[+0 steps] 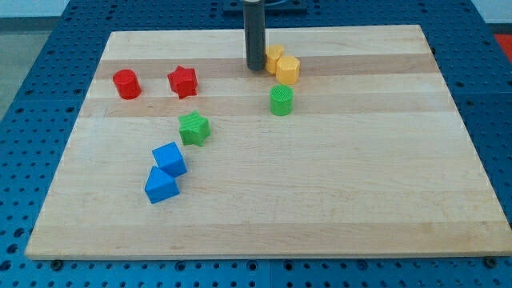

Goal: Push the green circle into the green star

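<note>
The green circle (pixel 282 101) stands on the wooden board (pixel 320 176) a little right of centre, towards the view's top. The green star (pixel 194 128) lies to its lower left, well apart from it. My tip (pixel 255 67) is near the view's top, above and left of the green circle and just left of two yellow blocks. It touches neither green block.
Two yellow blocks (pixel 282 65) sit together right of my tip. A red circle (pixel 126 84) and a red star (pixel 182 82) lie at the upper left. Two blue blocks (pixel 165 172) sit touching below the green star.
</note>
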